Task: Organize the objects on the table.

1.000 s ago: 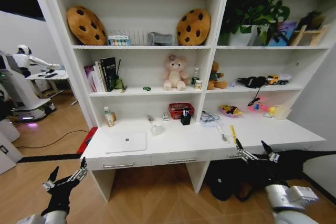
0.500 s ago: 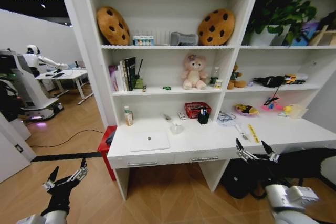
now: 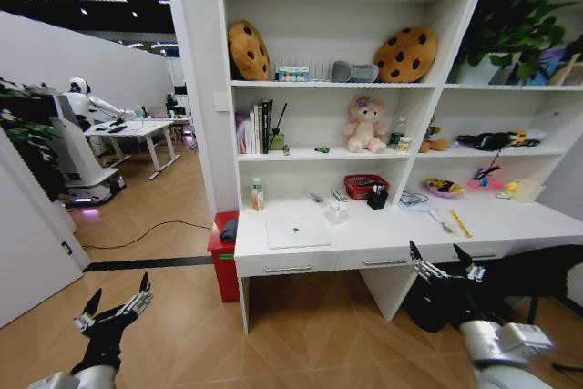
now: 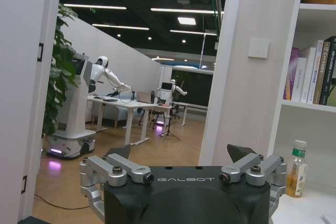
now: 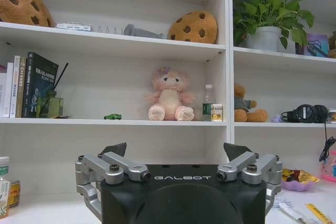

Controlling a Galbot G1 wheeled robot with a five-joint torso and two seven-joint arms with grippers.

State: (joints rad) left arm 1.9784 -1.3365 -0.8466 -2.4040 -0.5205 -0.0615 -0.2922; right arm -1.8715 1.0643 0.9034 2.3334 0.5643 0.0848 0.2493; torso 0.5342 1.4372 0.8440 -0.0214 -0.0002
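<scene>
The white shelving unit (image 3: 364, 70) rises behind the long white desk (image 3: 401, 239), whose three shallow drawers face the robot. On the desk's left part a silver laptop (image 3: 298, 231) lies closed and flat. A small bottle (image 3: 258, 195) stands at the desk's far left corner, against the shelf wall. Near the middle a red basket (image 3: 365, 187) sits with a dark pen holder (image 3: 377, 198) just beside it, and a clear cup (image 3: 338, 213) stands in front of them. Toward the right lie a yellow ruler (image 3: 461, 223) and what may be a pen (image 3: 441, 220), too small to be sure. The left gripper (image 3: 113, 306) is held high over the wood floor, well apart from the desk, fingers spread and empty. The right gripper (image 3: 446, 261) hovers in front of the desk's right drawer, also spread wide and holding nothing
</scene>
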